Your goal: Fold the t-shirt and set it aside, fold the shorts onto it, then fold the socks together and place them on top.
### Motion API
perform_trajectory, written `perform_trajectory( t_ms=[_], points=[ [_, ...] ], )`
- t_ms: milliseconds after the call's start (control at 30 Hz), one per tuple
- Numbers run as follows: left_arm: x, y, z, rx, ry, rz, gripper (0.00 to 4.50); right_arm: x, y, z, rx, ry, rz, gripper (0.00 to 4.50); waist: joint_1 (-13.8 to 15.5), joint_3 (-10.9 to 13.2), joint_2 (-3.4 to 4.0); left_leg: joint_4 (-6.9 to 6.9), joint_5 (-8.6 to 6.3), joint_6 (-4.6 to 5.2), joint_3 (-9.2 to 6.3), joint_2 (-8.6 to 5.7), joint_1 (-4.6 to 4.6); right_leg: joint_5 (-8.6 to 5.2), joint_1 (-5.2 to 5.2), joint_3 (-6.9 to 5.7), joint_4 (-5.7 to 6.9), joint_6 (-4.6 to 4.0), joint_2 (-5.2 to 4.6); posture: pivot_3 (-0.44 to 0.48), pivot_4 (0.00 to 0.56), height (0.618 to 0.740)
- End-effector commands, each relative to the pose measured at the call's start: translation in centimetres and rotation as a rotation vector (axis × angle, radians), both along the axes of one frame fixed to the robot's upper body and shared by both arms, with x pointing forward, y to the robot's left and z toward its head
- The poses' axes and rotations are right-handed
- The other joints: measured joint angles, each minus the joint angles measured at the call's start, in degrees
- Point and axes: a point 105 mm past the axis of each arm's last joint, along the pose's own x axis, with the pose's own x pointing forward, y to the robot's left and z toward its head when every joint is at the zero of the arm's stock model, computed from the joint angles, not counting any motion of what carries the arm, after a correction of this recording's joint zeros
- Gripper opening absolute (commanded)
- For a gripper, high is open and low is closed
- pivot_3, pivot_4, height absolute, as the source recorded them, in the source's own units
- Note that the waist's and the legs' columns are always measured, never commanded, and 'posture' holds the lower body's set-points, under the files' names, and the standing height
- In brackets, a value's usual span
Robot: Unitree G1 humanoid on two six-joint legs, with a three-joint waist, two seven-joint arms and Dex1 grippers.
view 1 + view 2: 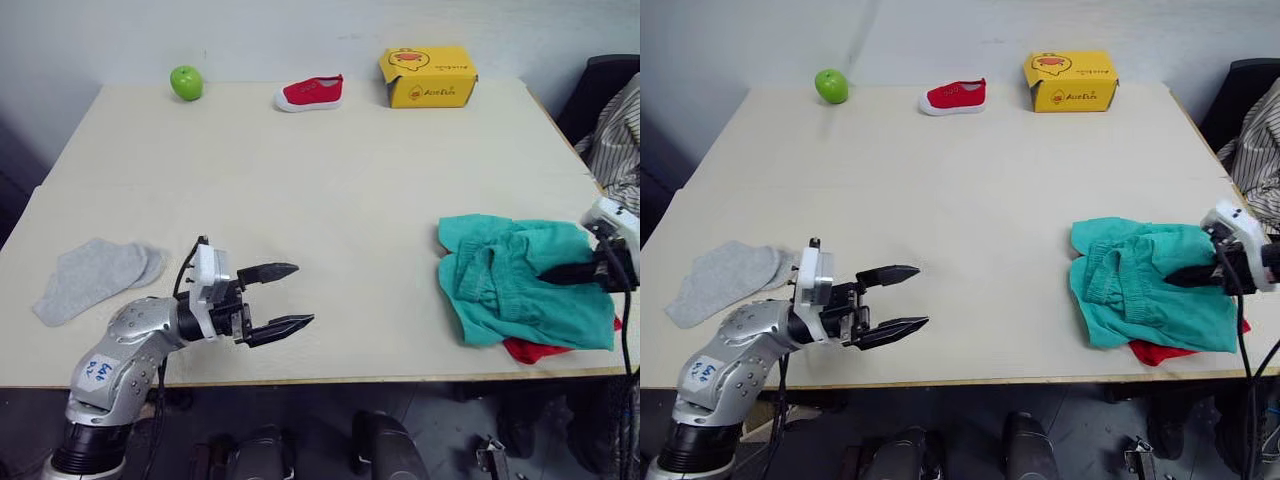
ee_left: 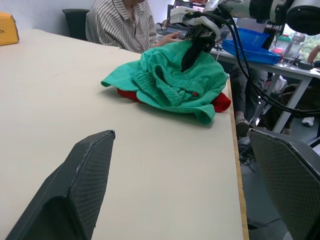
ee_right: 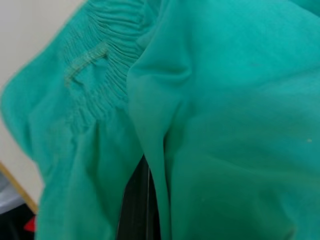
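Left eye view: right gripper [image 1: 560, 271], fingers pinching the shorts [image 1: 520, 285] at 4 o'clock, should flatten them squarely over the t-shirt [image 1: 535, 350]; left gripper [image 1: 290, 298] fingers wide.

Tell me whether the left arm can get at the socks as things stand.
Probably yes. The socks lie flat on the table close beside the left tool, which is open and holds nothing, and nothing stands between them. The tool points away from them, so the arm must turn back.
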Motion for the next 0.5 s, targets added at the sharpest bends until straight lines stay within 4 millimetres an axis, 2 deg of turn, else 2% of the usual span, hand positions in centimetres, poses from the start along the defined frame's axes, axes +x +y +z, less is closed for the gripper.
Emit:
perform_trajectory(
  t_ms=[33,167,300,400,500],
  points=[
    [-0.6,0.3,1.2,0.0,-0.041,0.0,4.5,-0.1,-1.8,0.2,-0.108,-0.06,-0.008,0.75,0.2,0.0,0.01,0.0,0.0,-0.01,-0.01,0.01,0.0,-0.01,0.0,-0.01,0.0,-0.02,0.0,0.0,0.15,0.74],
    [-0.5,0.6,1.3,0.013,-0.04,0.011,4.5,0.0,-2.6,1.2,-0.161,-0.157,0.008,2.09,0.3,0.0,0.03,0.0,0.0,0.0,-0.05,0.0,-0.02,-0.01,0.03,0.0,-0.03,-0.02,-0.05,0.0,0.15,0.74],
    [0.0,1.2,1.2,0.031,-0.037,0.026,4.5,-0.6,-4.0,5.4,-0.261,-0.352,0.039,3.43,0.3,0.1,0.23,0.0,0.01,-0.01,-0.03,0.0,-0.01,0.0,0.02,0.02,0.02,-0.01,-0.02,0.0,0.15,0.74],
    [0.4,1.6,1.1,0.04,-0.039,0.034,4.5,-1.1,-4.3,6.6,-0.307,-0.408,0.07,4.45,0.3,0.2,0.38,0.0,0.02,-0.02,-0.04,-0.02,-0.01,-0.01,0.01,0.01,0.02,-0.02,-0.01,0.0,0.15,0.74],
    [1.4,3.0,0.3,0.074,-0.035,0.077,4.5,-0.5,-3.4,10.1,-0.372,-0.609,0.103,4.48,-0.1,0.2,0.37,0.01,0.02,-0.03,-0.02,-0.01,0.04,-0.01,0.04,0.03,0.01,-0.01,0.03,0.0,0.15,0.74]
  ],
)
